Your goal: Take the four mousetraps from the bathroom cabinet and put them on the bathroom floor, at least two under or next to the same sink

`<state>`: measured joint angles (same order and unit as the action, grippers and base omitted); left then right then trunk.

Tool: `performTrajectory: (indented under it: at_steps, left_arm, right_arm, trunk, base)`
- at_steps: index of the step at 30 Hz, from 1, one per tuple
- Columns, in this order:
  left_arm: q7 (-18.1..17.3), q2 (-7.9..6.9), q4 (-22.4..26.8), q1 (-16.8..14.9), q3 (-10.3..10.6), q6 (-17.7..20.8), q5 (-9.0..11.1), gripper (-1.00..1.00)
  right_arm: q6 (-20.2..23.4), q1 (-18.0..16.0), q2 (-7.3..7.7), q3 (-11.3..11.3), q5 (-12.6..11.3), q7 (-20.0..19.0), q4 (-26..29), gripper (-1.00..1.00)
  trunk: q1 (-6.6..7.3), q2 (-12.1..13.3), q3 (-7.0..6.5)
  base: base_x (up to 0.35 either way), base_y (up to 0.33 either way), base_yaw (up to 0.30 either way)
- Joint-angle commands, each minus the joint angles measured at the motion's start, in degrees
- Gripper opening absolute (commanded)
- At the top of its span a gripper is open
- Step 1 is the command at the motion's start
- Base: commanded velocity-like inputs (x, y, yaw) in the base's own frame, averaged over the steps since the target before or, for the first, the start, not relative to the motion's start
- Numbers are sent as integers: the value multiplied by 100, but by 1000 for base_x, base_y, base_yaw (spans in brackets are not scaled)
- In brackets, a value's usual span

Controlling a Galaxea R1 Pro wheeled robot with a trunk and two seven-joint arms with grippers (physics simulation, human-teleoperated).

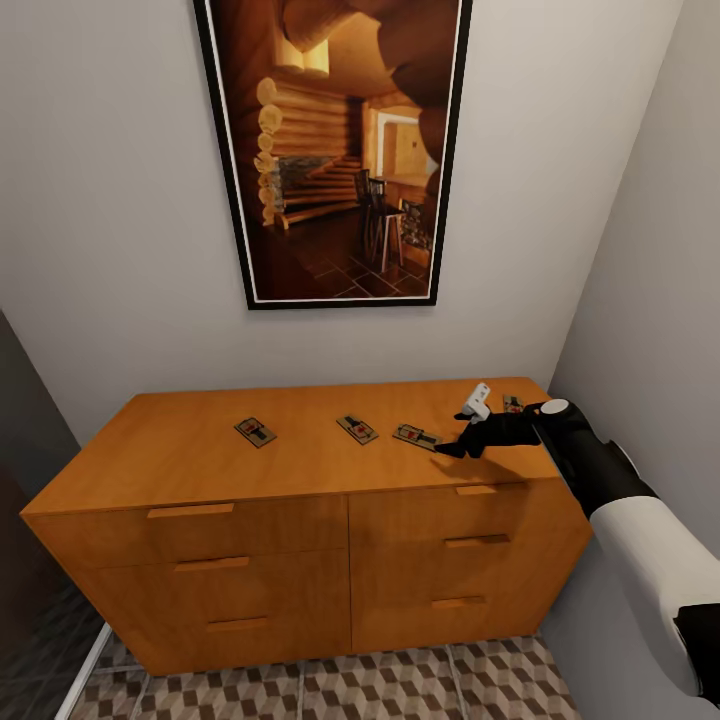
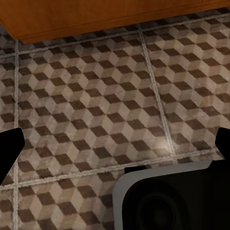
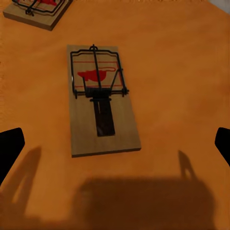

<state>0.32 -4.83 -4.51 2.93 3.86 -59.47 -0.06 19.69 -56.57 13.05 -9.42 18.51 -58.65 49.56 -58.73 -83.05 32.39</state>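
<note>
cabinet (image 1: 300, 450): low, wide, orange-brown wood, smooth flat top, drawer fronts with slim bar handles; its right end is partly in shadow and its base meets the floor. all places below are given from this cabinet.

mousetraps, four, flat tan wooden rectangles with dark wire and a red mark, all on the cabinet top:
- first mousetrap (image 1: 255, 431), left of the top's middle, lying askew.
- second mousetrap (image 1: 357, 429), near the middle.
- third mousetrap (image 1: 417, 436), right of the middle, just beside my right gripper (image 1: 452, 450); in the right wrist view it (image 3: 101, 98) lies flat between my finger tips, untouched, wire frame and red mark clear.
- fourth mousetrap (image 1: 513, 404), at the top's far right rear, partly hidden behind my forearm, hard to make out.

a trap corner (image 3: 36, 12) is cut off at the edge of the right wrist view; i cannot tell which it is.

right gripper: black, low over the right part of the top, fingers spread wide, holding nothing.

left gripper (image 2: 115, 143): over the bathroom floor (image 2: 96, 96) in front of the cabinet, fingers spread, only dark tips at the frame edges.

bathroom floor: square tiles, brown-beige-white cube print, pale grout.

framed picture (image 1: 335, 150): on the wall above the cabinet, top cut off.
</note>
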Motion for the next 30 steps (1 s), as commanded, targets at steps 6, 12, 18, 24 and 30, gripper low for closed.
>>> performTrajectory:
  at_steps: [6,12,18,24,30]
  left_arm:
    - [2,0,-6,-3,36,-20,15,100]
    - [3,0,-6,-3,36,-20,15,100]
    - [3,1,-6,-3,36,-20,15,100]
    - [3,0,-6,-3,36,-20,15,100]
    - [3,0,-6,-3,36,-20,15,100]
  right_arm:
    - [44,-3,-18,-13,12,-15,10,100]
    - [44,-3,-31,-15,12,-15,10,100]
    - [46,-3,-37,-16,11,-15,10,100]
    - [44,-3,-36,-16,9,-15,10,100]
    - [46,-3,-34,-16,6,-17,9,100]
  trunk:
    - [0,-3,4]
    - [0,-3,4]
    - [0,-3,4]
    - [0,-3,4]
    - [0,-3,4]
  base:
    - [4,12,0]
    - [66,75,0]
    - [49,45,0]
    - [12,10,0]
    - [3,2,0]
